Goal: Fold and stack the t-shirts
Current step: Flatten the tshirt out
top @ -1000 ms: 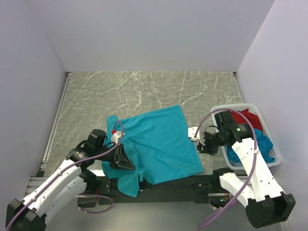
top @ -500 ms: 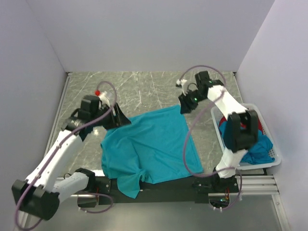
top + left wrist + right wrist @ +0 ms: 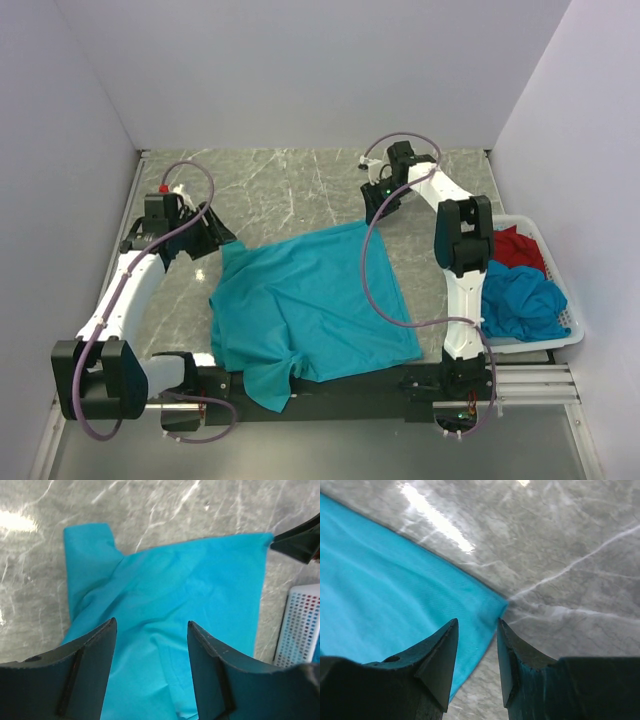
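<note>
Grippers (image 3: pixel 212 240) (image 3: pixel 374 203) moved to far corners | teal shirt (image 3: pixel 310 305) unchanged

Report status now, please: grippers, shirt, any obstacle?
Left gripper open, empty. Right gripper open over shirt corner. Shirt flat, unfolded. Nothing in the way.

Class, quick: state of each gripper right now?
Left gripper: open, holding nothing, above the teal t-shirt.
Right gripper: open, holding nothing, jaws over the shirt's far corner.
</note>
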Controlling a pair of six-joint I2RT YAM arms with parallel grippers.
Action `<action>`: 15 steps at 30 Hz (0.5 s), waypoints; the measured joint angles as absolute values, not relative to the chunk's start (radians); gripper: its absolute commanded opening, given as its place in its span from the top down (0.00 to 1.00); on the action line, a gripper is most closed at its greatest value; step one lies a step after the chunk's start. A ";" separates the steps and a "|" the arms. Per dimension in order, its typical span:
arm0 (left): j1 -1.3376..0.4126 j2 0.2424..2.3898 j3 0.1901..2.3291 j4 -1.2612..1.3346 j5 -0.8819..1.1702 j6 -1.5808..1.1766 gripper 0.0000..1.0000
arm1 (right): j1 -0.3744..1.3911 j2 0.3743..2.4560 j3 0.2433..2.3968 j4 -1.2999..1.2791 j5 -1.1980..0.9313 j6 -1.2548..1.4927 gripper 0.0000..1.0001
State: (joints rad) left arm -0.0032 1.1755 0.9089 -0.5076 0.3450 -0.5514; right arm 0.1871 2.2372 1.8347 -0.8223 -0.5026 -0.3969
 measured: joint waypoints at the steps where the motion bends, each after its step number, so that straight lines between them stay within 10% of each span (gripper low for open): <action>1: 0.004 1.176 0.898 -0.505 0.349 -0.546 0.37 | 0.187 2.241 1.835 -0.823 -0.494 -0.396 0.55; 15: 0.026 1.177 0.855 -0.476 0.351 -0.538 0.38 | 0.197 2.338 1.960 -0.850 -0.435 -0.387 0.60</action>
State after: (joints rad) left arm 0.0257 1.1774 0.8547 -0.4755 0.3508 -0.5385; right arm 0.1967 2.3379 1.9602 -0.8505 -0.4347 -0.3870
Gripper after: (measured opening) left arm 0.627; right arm 0.438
